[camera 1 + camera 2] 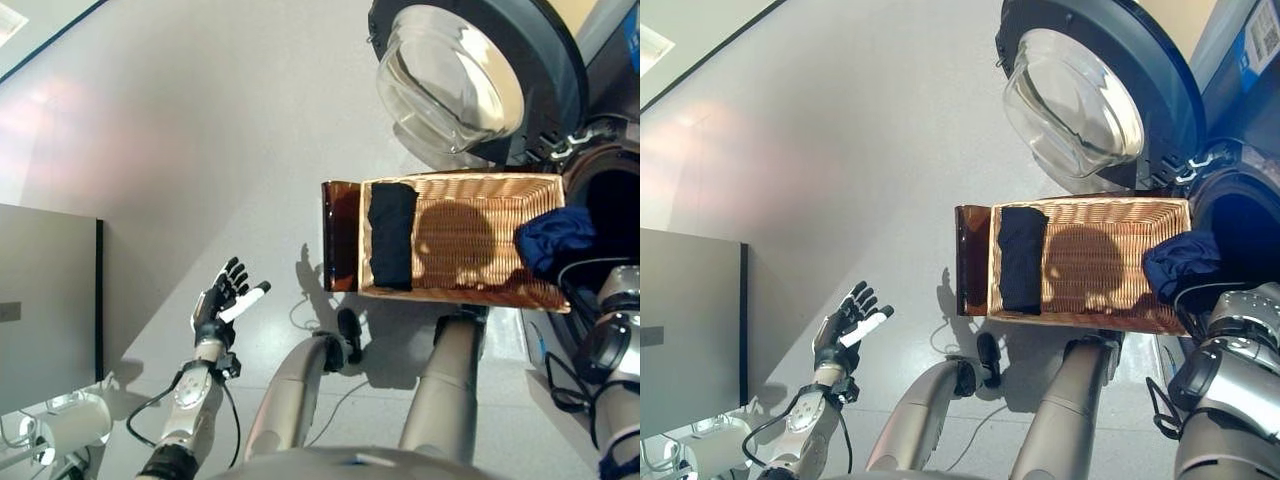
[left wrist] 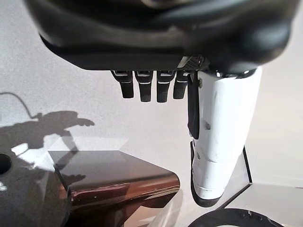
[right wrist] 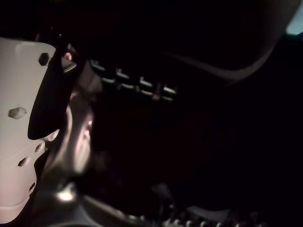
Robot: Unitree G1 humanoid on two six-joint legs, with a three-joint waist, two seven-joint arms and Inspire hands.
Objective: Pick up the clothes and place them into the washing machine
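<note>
Left eye view: a pale grey floor (image 1: 200, 130) is filling most of the scene, with a grey cabinet (image 1: 45, 300) standing at the left edge. A wicker basket (image 1: 465, 290) is sitting on a brown glossy stand (image 1: 340, 235), just in front of the washing machine (image 1: 600, 200), whose round glass door (image 1: 455, 80) is swinging wide open beyond the basket. A black garment (image 1: 391, 235) is lying folded at the basket's left end, its long axis running from the near rim to the far rim. A blue garment (image 1: 555, 238) is bunching at the basket's right end, right at the dark drum opening. The left robot hand (image 1: 225, 300) is hovering over bare floor well left of the basket, fingers straight and spread, holding nothing.

Right eye view: the right arm is reaching toward the drum beside the blue garment; its hand is hidden there.

Left wrist view: the left robot hand's fingers (image 2: 144, 87) are hanging straight beside the white-covered thumb, with the brown stand's corner showing below.

Right wrist view: the right robot hand (image 3: 28, 118) is sitting in near darkness; I cannot tell whether it is gripping anything.
</note>
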